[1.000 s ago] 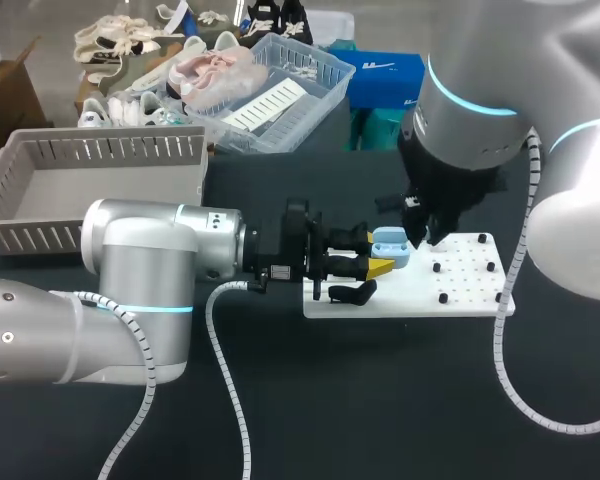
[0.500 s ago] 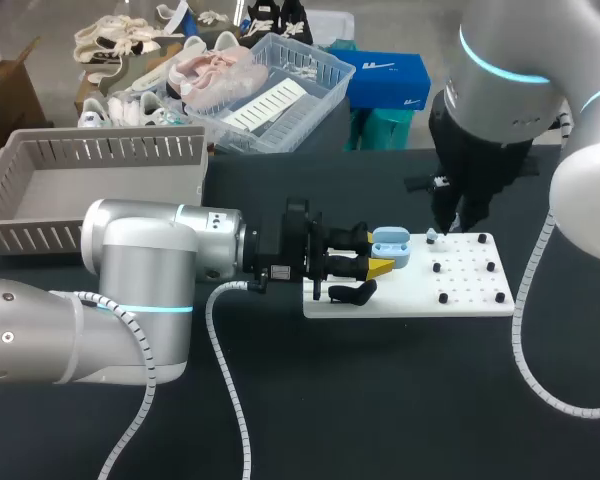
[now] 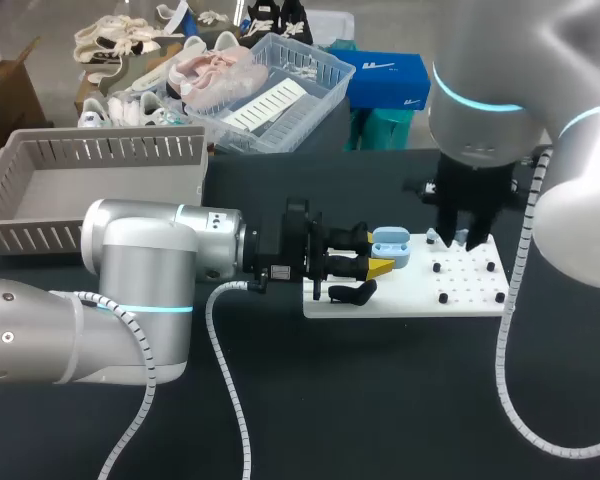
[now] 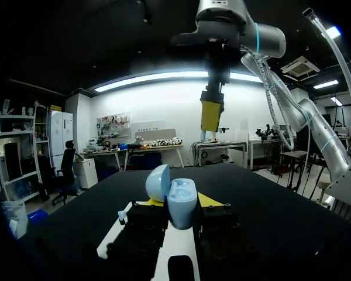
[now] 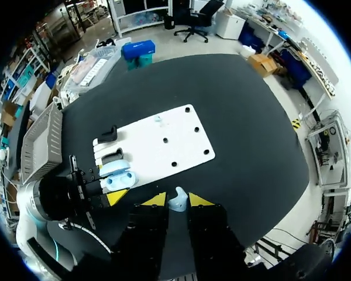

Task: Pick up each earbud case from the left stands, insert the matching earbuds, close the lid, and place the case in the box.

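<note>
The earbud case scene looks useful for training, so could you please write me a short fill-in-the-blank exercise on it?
1. The left hand is shut on the light-blue earbud case, whose lid is ____.
2. The right hand is shut on a single small ____.
3. The board with the black pegs is ____ in colour.

Missing words: open; earbud; white.

A robotics lab: two grey arms, the left arm and the right arm, with cabled wrists stand over a wide black bench carrying a white pegged fixture board and a grey slotted box.
</note>
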